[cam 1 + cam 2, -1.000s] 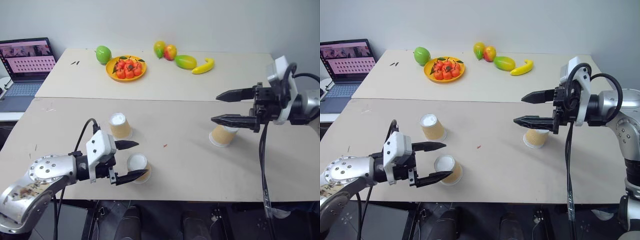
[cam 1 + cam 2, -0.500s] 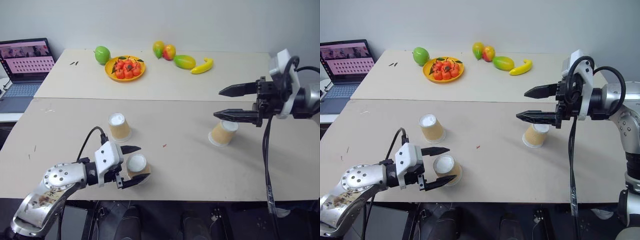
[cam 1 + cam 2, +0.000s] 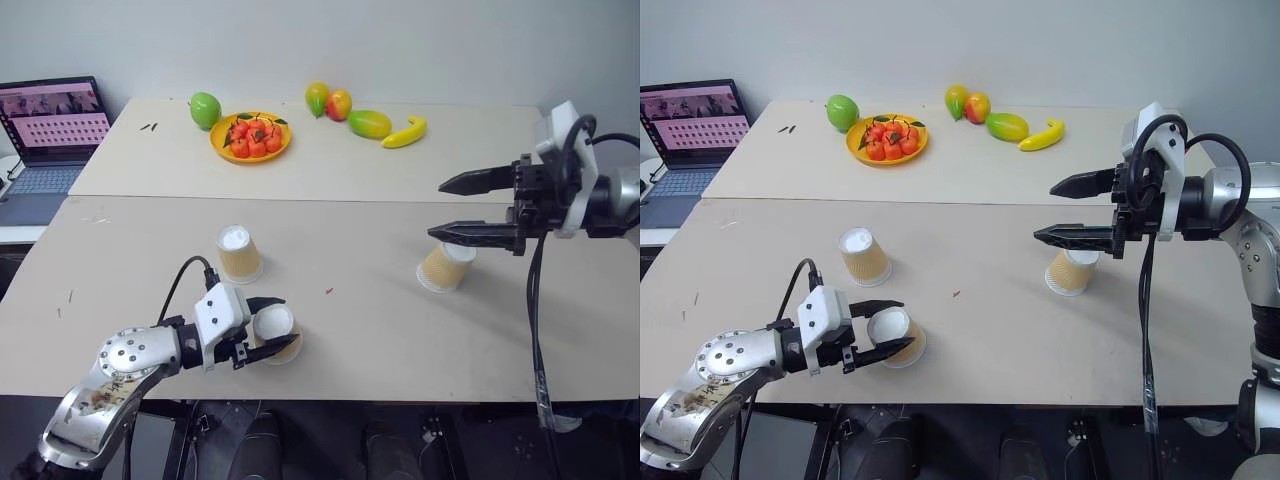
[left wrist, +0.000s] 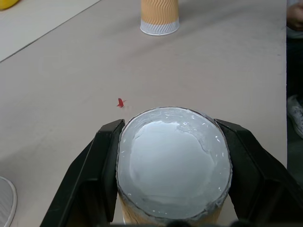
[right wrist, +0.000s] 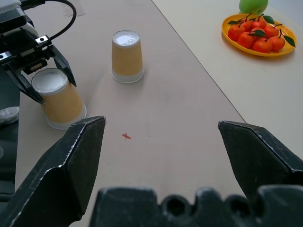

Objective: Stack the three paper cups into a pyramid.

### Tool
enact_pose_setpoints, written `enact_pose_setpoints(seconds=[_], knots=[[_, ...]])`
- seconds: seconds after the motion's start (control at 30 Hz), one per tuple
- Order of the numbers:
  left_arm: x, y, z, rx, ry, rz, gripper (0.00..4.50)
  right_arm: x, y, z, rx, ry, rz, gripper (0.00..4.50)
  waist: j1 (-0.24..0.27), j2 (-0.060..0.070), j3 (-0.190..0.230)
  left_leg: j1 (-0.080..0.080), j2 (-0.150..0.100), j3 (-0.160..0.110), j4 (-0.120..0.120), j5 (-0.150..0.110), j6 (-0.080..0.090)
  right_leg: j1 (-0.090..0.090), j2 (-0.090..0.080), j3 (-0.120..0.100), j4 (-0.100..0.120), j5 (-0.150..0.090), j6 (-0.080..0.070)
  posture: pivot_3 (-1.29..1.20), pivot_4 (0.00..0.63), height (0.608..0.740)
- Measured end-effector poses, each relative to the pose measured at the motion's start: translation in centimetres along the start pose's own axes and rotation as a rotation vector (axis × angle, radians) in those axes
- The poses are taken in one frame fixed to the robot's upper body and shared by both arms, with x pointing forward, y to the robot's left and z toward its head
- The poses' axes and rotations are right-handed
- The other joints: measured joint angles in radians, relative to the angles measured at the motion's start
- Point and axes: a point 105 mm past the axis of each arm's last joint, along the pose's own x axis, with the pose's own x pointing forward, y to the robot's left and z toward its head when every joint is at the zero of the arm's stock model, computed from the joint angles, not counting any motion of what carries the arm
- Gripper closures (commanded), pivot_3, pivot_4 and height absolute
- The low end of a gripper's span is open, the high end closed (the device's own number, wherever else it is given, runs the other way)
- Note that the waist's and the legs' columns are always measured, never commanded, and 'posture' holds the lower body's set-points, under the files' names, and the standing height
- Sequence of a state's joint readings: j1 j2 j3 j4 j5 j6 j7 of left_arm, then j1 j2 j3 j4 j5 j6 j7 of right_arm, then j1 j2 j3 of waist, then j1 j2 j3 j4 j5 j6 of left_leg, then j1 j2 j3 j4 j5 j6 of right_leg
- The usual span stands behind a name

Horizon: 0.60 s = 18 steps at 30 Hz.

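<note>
Since earlier, our left gripper (image 3: 268, 327) closed onto near cup (image 3: 276, 334); right gripper (image 3: 459, 208) wide open, empty. Cup light, crushable: we grip gently near the top.

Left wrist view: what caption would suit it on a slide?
Black jaws closed on an upside-down paper cup, another cup standing farther off on the table.

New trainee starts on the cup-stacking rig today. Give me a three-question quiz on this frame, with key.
1. True or false: the left hand is shut on the nearest cup.
2. How many paper cups stand upside down on the table?
3. The right hand is: A) gripping a cup, B) open above the right cup, C) holding the banana.

Key: 1 true; 2 three; 3 B.
</note>
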State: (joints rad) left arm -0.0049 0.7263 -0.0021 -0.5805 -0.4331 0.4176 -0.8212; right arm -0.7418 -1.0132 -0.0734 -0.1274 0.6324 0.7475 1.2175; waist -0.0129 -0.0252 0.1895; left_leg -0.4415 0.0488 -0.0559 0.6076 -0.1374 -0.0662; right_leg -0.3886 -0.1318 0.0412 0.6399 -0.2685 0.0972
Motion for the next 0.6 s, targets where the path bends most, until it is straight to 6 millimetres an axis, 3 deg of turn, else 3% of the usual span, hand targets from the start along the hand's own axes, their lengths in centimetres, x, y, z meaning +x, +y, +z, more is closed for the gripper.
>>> enact_pose_setpoints(seconds=[0.27,0.6], knots=[[2.5,2.7,3.8,0.041,-0.111,-0.041,1.76,-0.2,0.0,0.0,-0.002,-0.012,-0.013,0.00,0.002,0.000,0.000,0.000,0.000,-0.001,0.002,0.000,0.000,0.000,0.000,0.000,0.002,0.000,0.000,0.00,0.150,0.732],[7.0,3.1,7.5,0.020,-0.129,-0.248,1.76,-0.1,0.7,-1.0,0.006,-0.048,-0.074,0.00,-0.002,0.000,0.000,0.000,-0.001,-0.001,0.002,0.000,0.000,0.000,0.000,0.000,0.003,0.000,0.001,0.00,0.150,0.732]])
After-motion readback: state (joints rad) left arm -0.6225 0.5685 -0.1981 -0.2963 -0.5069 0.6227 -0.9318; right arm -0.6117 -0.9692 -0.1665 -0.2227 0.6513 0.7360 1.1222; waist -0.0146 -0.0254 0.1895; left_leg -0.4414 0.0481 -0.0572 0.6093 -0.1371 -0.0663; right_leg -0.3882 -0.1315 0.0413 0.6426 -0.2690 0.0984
